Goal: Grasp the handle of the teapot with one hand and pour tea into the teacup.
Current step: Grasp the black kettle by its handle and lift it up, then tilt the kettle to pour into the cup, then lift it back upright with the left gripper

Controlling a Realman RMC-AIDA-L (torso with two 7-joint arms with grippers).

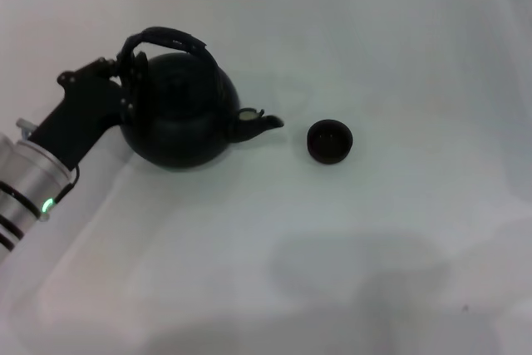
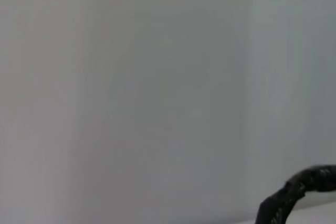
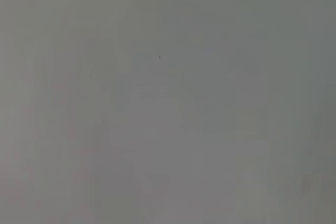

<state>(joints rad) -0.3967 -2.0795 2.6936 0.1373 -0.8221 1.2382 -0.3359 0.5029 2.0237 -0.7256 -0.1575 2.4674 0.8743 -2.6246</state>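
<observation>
Surface: white tabletop [image 1: 349, 272].
Left gripper [image 1: 131, 81]: reaches from left edge, at handle [image 1: 170, 39] of teapot [image 1: 179, 118]; finger state cannot tell.
Teacup [image 1: 330, 140]: near spout.

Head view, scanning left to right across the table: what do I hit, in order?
Left arm's silver forearm → left gripper at the handle → teapot body → its spout → teacup, standing apart from the spout. The right gripper is not in view.

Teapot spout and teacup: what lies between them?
Nothing: in the head view, only bare white table separates the teapot spout from the teacup.
</observation>
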